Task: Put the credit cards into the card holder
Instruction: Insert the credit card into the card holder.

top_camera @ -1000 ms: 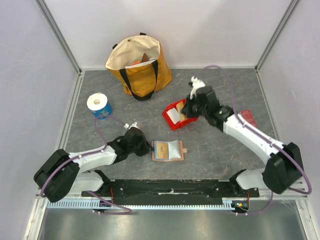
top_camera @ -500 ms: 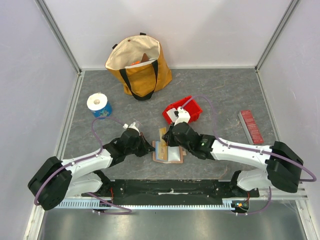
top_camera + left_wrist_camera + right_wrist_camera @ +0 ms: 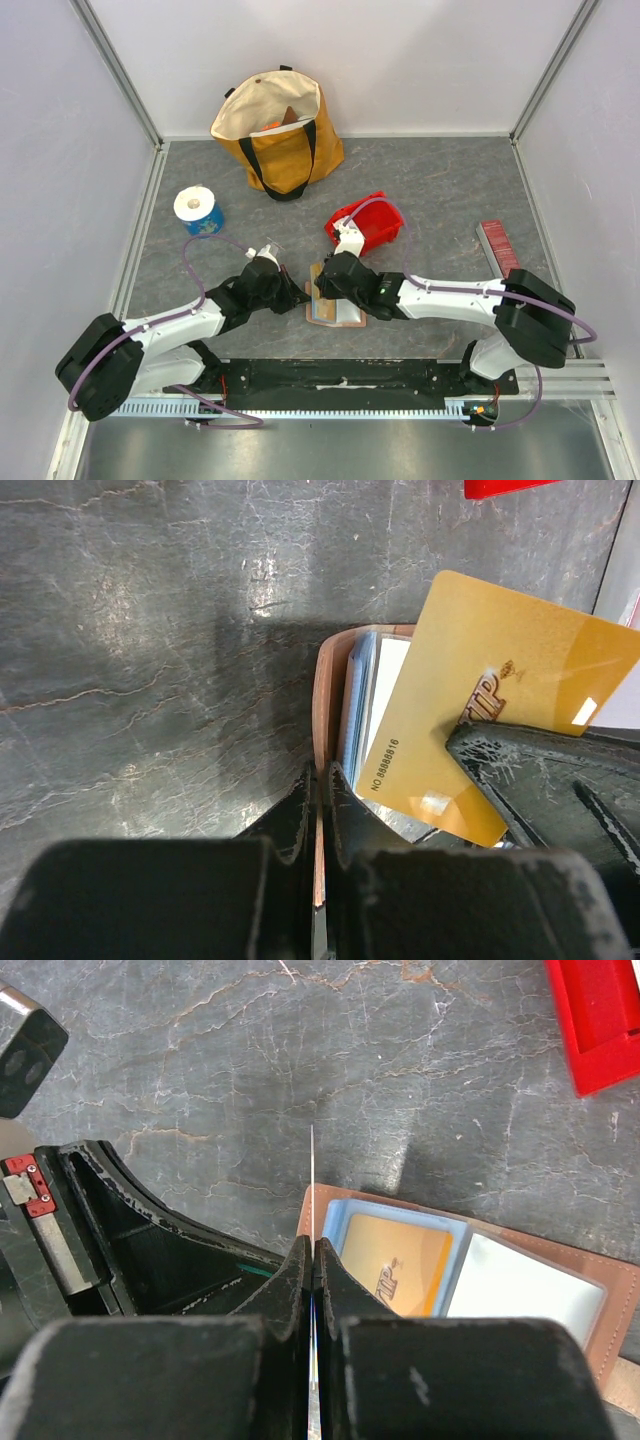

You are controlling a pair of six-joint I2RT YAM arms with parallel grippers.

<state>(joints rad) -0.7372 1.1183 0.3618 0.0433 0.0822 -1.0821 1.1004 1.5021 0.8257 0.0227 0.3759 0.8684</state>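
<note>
Card holder (image 3: pixel 340 315) lies open and flat on the grey bench (image 3: pixel 440 180), tucked under both wrists. From overhead the arms cover part of it.

The left fingers (image 3: pixel 295 815) are pressed together on its tan left rim. The left wrist view shows the leather edge running straight into the closed gap.

The right fingers (image 3: pixel 290 1280) are clamped on a gold card (image 3: pixel 480 710). From the right wrist it is only a hairline, edge-on and upright over the holder's left rim. The left wrist gives its full face, tilted, with printed numbers, leaning over the holder's pocket. Whether it touches the leather, cannot tell.

The right wrist shows the holder's inside. A yellow card (image 3: pixel 395 1260) framed in light blue sits there, with a white card (image 3: pixel 520 1280) just beside it.

Just beyond the holder is a red bin (image 3: pixel 372 222). Well beyond it stands a yellow tote bag (image 3: pixel 285 150), mouth open. Off to the holder's far left is a white-and-blue roll (image 3: pixel 199 212). Well to its right lies a dark-red ribbed bar (image 3: pixel 497 245).
</note>
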